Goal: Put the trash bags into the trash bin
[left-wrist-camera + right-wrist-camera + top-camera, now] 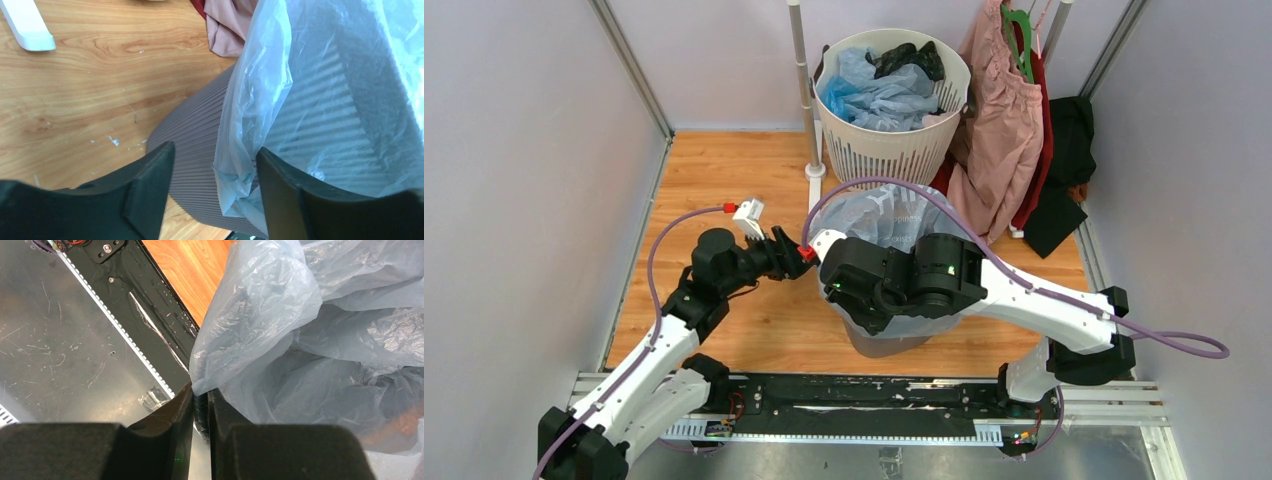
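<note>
A pale blue see-through trash bag (879, 215) drapes over the mouth of the dark grey trash bin (879, 345), mostly under my right arm. In the right wrist view my right gripper (201, 407) is shut on a pinched edge of the bag (260, 325), over the near rail. My left gripper (796, 256) is at the bin's left side. In the left wrist view it (215, 187) stands open, its fingers (150, 192) straddling the bin's ribbed wall (195, 135) and a bunched fold of the bag's edge (240, 172). More blue and black bags (879, 95) fill the white basket.
The round white slotted basket (864, 155) stands behind the bin beside a white pole (802, 90). A pink garment (1004, 140) and dark clothes (1064, 160) hang at the back right. Grey walls close in both sides. The black rail (854, 395) runs along the near edge.
</note>
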Motion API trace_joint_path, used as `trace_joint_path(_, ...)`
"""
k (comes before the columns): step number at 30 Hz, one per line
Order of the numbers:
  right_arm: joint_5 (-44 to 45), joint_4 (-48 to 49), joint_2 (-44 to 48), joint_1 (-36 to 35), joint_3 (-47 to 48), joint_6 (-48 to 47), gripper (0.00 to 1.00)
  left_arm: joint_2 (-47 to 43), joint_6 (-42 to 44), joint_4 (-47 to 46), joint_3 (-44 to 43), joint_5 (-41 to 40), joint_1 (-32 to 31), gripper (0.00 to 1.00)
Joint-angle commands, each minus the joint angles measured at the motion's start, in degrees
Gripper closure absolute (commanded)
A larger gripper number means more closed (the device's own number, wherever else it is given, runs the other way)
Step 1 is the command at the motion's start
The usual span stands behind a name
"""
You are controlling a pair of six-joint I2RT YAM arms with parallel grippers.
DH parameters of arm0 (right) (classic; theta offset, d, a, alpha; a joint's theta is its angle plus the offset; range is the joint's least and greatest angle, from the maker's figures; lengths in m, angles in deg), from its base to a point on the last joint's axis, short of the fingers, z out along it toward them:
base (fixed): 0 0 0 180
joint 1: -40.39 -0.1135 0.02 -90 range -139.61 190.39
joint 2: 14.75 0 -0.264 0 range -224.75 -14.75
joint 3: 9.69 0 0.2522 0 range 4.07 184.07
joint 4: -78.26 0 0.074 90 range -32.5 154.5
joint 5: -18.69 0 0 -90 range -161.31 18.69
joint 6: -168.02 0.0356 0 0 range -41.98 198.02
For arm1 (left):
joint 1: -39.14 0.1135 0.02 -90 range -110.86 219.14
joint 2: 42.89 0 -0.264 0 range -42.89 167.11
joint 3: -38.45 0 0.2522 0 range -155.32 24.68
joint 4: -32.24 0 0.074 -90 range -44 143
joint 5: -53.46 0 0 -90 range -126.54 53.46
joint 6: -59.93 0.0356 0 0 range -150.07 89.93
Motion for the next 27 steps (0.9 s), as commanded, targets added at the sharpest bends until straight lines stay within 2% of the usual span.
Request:
trace_joint_path(1, 1.85, -4.08, 1.13, -0.17, -0.9, 0.57, 0.81, 0.5, 1.25, -2.89, 0.84, 1.03, 0.34, 0.39)
trace_joint_path(4, 1.72, -3.94, 1.14, -0.14, -0.54, 0.54, 0.81, 1.33, 1.42, -3.33, 1.44, 1.52, 0.37, 0.5)
trace_joint_path(11, 2.1, -3.77, 1.62, -0.17, -1.13, 0.76, 0.81, 1.39, 1.15, -5.66, 3.59, 3.02, 0.02, 0.58)
trace_joint_path(16, 3.82, -3.65, 2.46, -0.08, -0.59, 1.29, 0.81, 0.03, -0.72, -5.57, 6.76, 3.48, -0.14, 0.69)
trace_joint_path(18, 4.67, -3.79, 3.01, 0.27, -0.17, 1.79, 0.77, -0.19, -1.43, -5.57, 8.14, 4.43, -0.37, 0.74)
trace_joint_path(23, 5.27, -3.65, 4.66, 1.33, 1.19, 2.9, 0.7, -3.76, -2.96, -5.57, 11.88, 3.19, -2.32, 0.79)
trace_joint_path(27, 5.46, -3.3, 5.51, 1.66, 1.05, 3.19, 0.72, -5.61, -4.19, -5.51, 14.39, 1.51, -4.27, 0.81)
